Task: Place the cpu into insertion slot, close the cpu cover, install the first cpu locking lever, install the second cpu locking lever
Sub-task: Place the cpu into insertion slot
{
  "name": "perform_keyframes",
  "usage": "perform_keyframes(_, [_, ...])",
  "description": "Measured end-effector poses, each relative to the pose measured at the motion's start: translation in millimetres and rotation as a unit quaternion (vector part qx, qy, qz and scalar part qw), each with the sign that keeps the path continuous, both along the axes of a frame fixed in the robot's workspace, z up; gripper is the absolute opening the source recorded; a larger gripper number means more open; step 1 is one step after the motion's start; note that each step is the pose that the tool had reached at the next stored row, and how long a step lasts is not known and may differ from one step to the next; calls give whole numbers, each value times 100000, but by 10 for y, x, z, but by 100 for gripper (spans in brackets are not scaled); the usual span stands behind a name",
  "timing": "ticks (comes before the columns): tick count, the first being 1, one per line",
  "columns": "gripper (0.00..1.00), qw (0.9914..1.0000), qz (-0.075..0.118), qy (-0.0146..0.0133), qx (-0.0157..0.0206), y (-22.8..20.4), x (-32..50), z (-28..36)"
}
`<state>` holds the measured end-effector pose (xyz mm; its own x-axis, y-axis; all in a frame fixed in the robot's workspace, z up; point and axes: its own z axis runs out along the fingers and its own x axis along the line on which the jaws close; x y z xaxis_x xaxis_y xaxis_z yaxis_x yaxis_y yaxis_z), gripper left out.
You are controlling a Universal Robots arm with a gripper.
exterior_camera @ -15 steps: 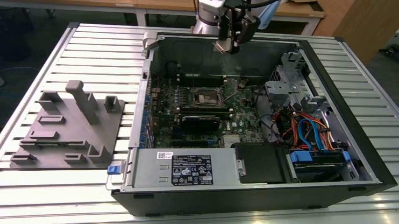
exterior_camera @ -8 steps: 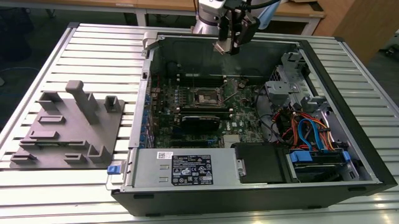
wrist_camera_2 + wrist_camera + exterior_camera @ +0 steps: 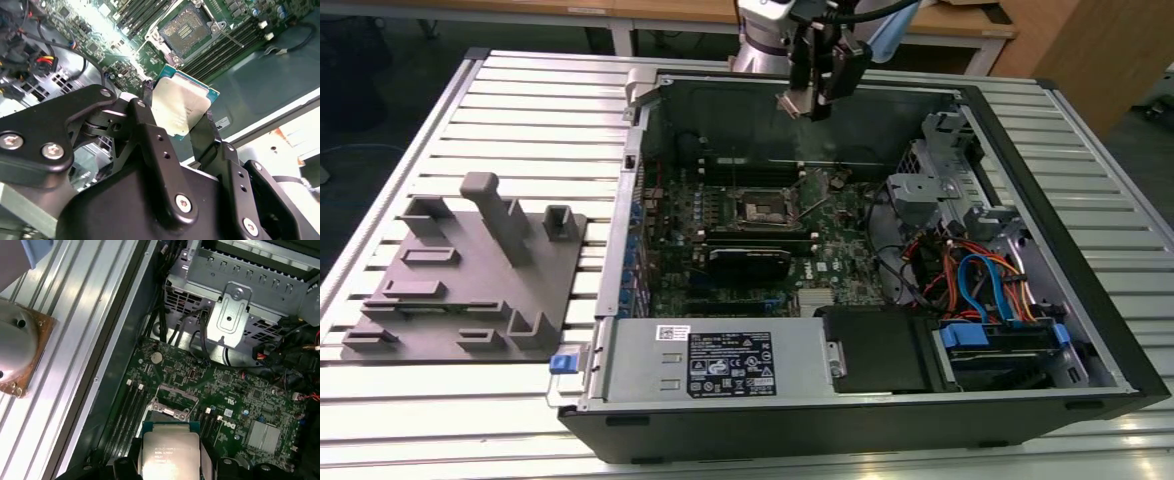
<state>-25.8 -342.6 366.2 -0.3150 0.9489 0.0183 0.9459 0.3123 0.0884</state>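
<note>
Step one, placing the cpu (image 3: 182, 107) | claw (image 3: 817, 100) clamped on it above the open case (image 3: 854, 430) | empty socket (image 3: 765, 208) lay at 6 o'clock from the claw in the exterior view | seating likely needed square alignment.

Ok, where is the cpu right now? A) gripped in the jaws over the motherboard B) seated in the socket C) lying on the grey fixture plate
A: in the second wrist view the cpu sits clamped between the jaws, with the bare socket beyond it.
</note>
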Motion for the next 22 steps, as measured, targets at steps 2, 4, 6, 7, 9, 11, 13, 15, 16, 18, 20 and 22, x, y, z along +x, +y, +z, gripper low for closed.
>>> perform_keyframes(2, [54,99995,-966,10,-5,0,-4,-4])
perform_keyframes(4, [54,99984,-1762,16,-8,0,-11,-6])
perform_keyframes(6, [54,99977,-2149,25,-6,1,-17,-10])
perform_keyframes(7, [54,99973,-2343,27,-3,0,-21,-15])
perform_keyframes(9, [54,99956,-2956,27,-2,0,-27,-22])
perform_keyframes(11, [54,99914,-4143,28,-1,0,-28,-30])
perform_keyframes(13, [54,99837,-5700,27,4,0,-29,-39])
perform_keyframes(15, [54,99751,-7056,24,6,0,-30,-47])
perform_keyframes(16, [54,99703,-7698,26,3,0,-31,-51])
perform_keyframes(18, [54,99588,-9063,28,4,0,-31,-60])
perform_keyframes(20, [54,99428,-10676,25,9,0,-31,-68])
perform_keyframes(22, [54,99292,-11880,28,4,0,-36,-76])
